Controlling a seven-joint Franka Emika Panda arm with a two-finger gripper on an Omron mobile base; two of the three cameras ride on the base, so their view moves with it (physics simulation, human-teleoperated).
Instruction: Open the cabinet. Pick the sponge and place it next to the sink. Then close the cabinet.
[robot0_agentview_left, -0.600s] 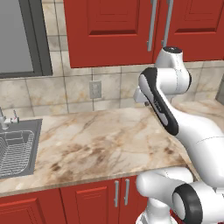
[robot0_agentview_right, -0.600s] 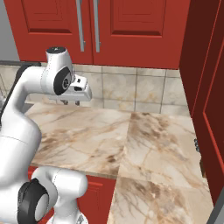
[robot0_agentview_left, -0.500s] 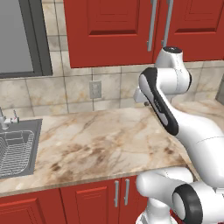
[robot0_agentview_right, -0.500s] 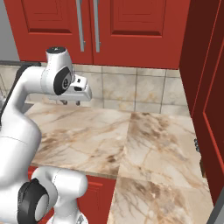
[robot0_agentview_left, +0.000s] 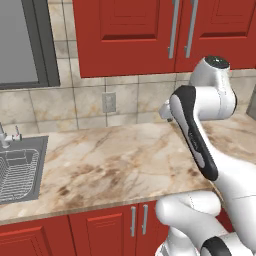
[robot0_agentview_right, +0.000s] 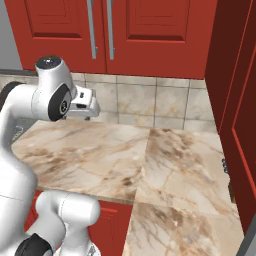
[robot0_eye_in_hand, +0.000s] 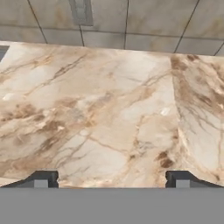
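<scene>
Above the marble desk (robot0_agentview_left: 125, 160) hangs the cabinet (robot0_agentview_left: 150, 35), its two red doors flush against each other, the silver bar handles (robot0_agentview_left: 180, 27) side by side at the middle seam. Below it the white arm (robot0_agentview_left: 200, 130) bends over the desk, and the hand (robot0_eye_in_hand: 111, 179) looks down on bare marble with its fingertips (robot0_eye_in_hand: 41, 178) spread wide apart, holding nothing. At the desk's left end sits the sink (robot0_agentview_left: 17, 172), a wire rack inside and a small faucet (robot0_agentview_left: 7, 136) at its rim. A wall outlet (robot0_agentview_left: 108, 102) is set in the tiles.
</scene>
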